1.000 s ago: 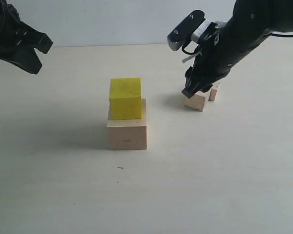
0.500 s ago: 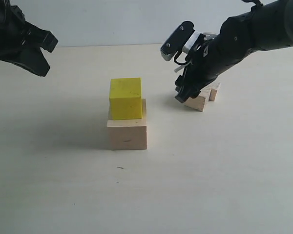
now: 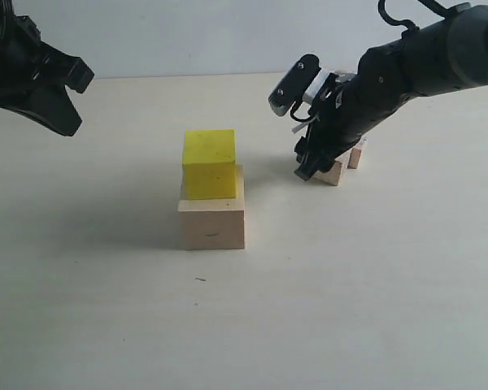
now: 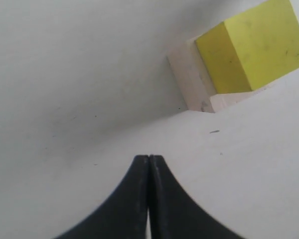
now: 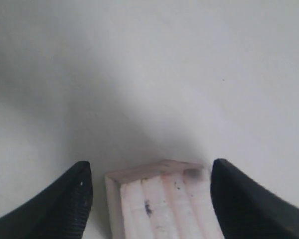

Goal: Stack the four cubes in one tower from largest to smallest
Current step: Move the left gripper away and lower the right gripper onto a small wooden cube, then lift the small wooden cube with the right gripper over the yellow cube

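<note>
The bright yellow cube sits on the large pale wooden cube mid-table; both also show in the left wrist view, yellow cube on the pale cube. The grain-lined wooden cube lies to their right, with the small pale cube just behind it, mostly hidden by the arm. My right gripper is open and lowered over the grain-lined cube, one finger on each side, gaps showing. My left gripper hangs shut and empty at the far left, its fingertips pressed together.
The pale table carries only the cubes. A small dark speck lies in front of the stack. A grey wall rises behind the table's far edge.
My right gripper has sunk lower and turned over the grain-lined cube, now straddling it. The left arm shifted slightly. The cubes have not moved.
</note>
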